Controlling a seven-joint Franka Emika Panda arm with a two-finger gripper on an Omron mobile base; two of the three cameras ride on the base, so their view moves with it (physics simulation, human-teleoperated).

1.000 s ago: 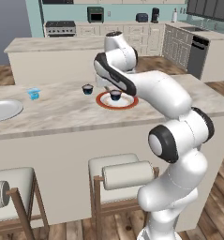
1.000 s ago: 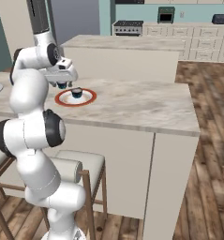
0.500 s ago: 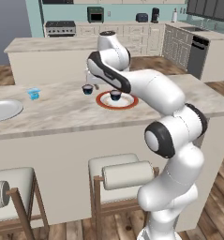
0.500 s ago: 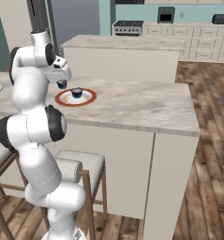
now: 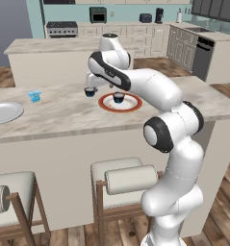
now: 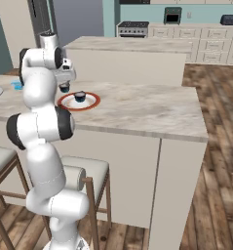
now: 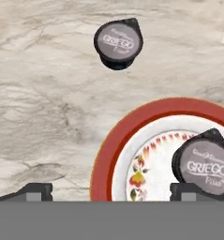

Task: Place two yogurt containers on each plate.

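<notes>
gripper [image 7: 109, 190] held above the counter [image 5: 63, 115], jaws wide apart, nothing between them; fingertips visible near the frame bottom. one dark yogurt cup [image 7: 203, 167] sits on the red-rimmed plate [image 7: 114, 149], partly cropped; a second dark cup [image 7: 118, 43] stands on bare marble just beside it. blue cup [image 5: 34, 96] near the grey plate [image 5: 3, 112], itself cut by the frame edge

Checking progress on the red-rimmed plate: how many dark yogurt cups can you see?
2. One dark yogurt cup sits on the red-rimmed plate; the other stands on the counter just beside it. Others may be hidden.
</notes>
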